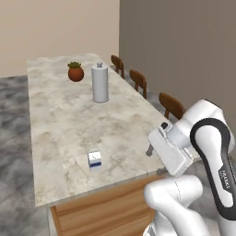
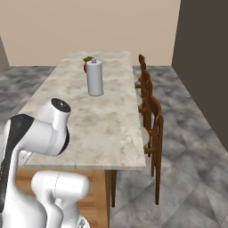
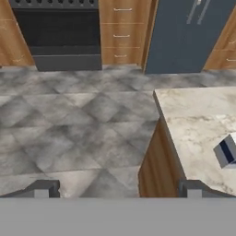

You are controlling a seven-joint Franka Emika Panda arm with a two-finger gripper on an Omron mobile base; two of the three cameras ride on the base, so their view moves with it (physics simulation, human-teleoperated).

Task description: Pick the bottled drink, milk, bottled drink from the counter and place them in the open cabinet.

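Looking at it now, the gripper (image 3: 118, 190) is spread wide and empty — the milk (image 1: 95, 160) stands upright near the counter (image 1: 60, 115) front edge, off to the hand's right, so it'd need to swing across.

A home kitchen was shown, rendered rather than filmed. A long island with a beige marble-look tabletop (image 1: 69, 124) on a wood-panelled base was seen, with wooden chairs (image 2: 153, 120) lined along one side. A black oven (image 3: 57, 34) was set among wood-fronted drawers with slim metal handles (image 3: 123, 34), beside a tall dark blue-grey refrigerator (image 3: 186, 34). Grey stone tiles (image 3: 78, 120) covered the floor. A small potted plant (image 1: 75, 72), a grey metal canister (image 1: 100, 83) and a milk carton (image 1: 95, 159) were stood on the tabletop.
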